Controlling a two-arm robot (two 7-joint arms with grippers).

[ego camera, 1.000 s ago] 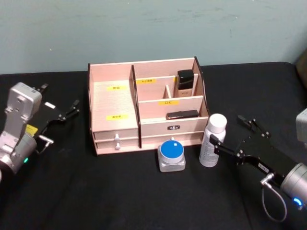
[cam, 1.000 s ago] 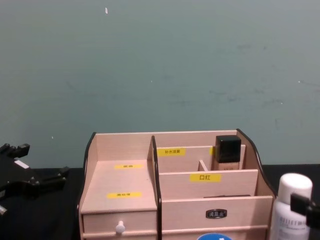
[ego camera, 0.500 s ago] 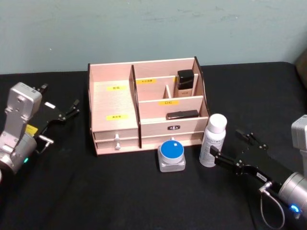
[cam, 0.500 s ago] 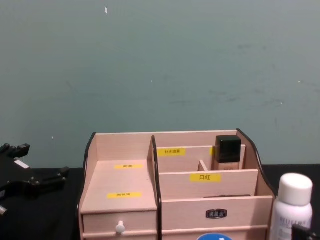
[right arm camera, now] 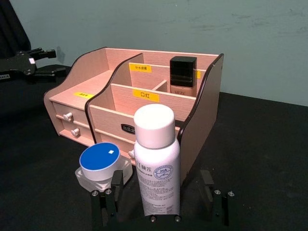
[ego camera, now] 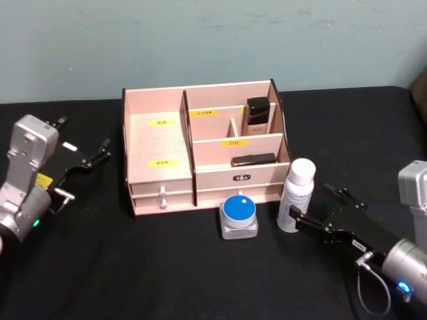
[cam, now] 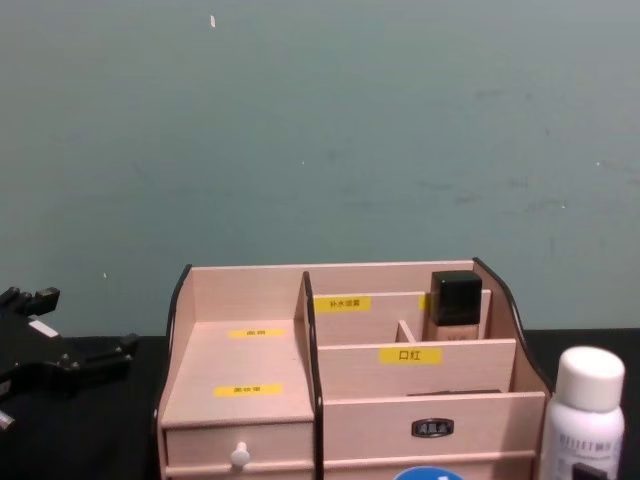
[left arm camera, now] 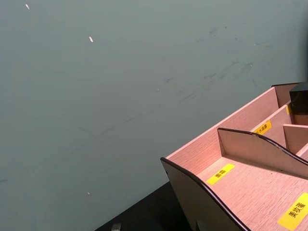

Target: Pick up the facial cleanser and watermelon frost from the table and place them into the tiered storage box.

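The facial cleanser (ego camera: 295, 195), a tall white bottle, stands upright on the black table just right of the tiered storage box (ego camera: 159, 143). In front of the box sits the watermelon frost (ego camera: 239, 215), a squat jar with a blue lid. My right gripper (ego camera: 312, 203) is open and low at the table. In the right wrist view its fingers (right arm camera: 108, 196) stand on either side of the facial cleanser (right arm camera: 156, 166), apart from it, with the watermelon frost (right arm camera: 100, 166) beside. My left gripper (ego camera: 80, 138) is parked open, left of the box.
A beige bottle with a square black cap (ego camera: 257, 115) stands in the box's back right compartment. A dark flat item (ego camera: 253, 159) lies in the front one. White-knobbed drawers (ego camera: 162, 193) face me. A teal wall rises behind the table.
My right gripper has dropped lower and moved in, from level with the bottle's upper body to its base. The left arm, bottle and jar have not moved.
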